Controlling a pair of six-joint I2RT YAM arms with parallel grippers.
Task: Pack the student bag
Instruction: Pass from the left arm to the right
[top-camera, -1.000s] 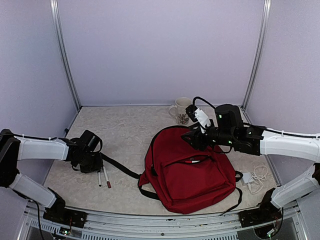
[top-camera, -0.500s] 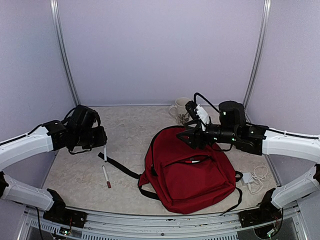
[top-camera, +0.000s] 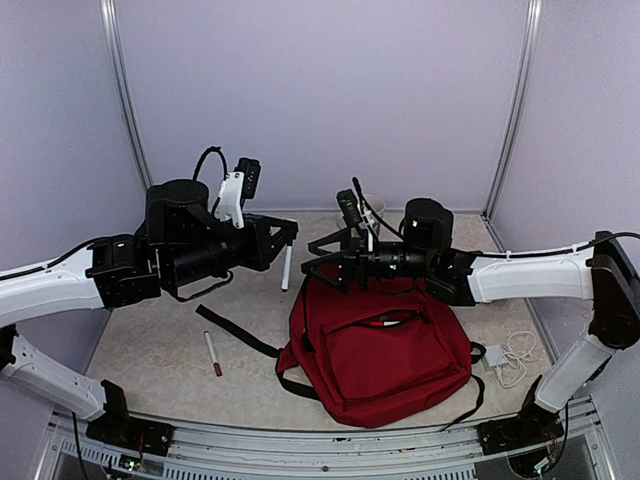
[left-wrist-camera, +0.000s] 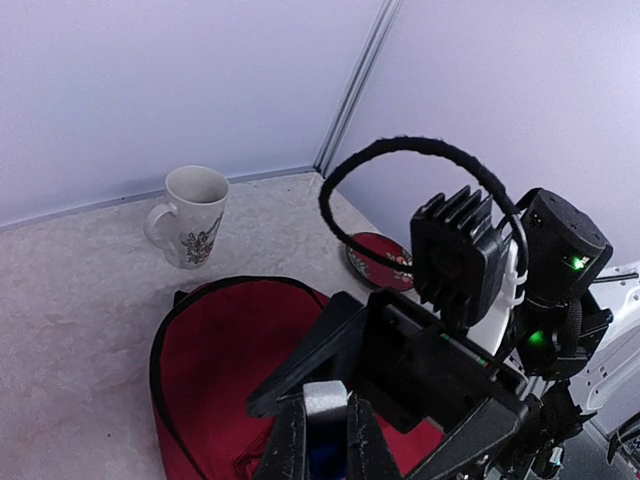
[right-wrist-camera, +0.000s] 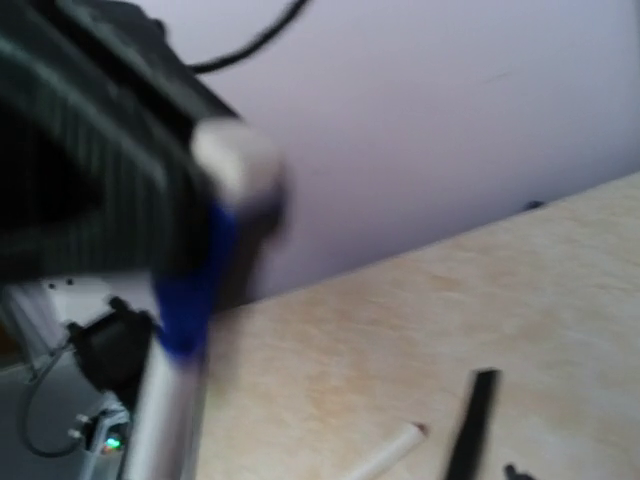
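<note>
The student bag (top-camera: 385, 345), soft dark red fabric with black zippers, lies flat on the speckled desk (top-camera: 230, 260), right of centre, its mouth toward the back wall and seemingly open. Above and just left of that mouth, the left claw (top-camera: 288, 238) pinches a slim white marker (top-camera: 287, 268) that hangs nearly upright. The right claw (top-camera: 318, 260), spread and empty, faces it and is the nearer to the bag.

Top camera looks down from behind; close wrist cameras face each other; left also sees the student bag (left-wrist-camera: 215, 345).
</note>
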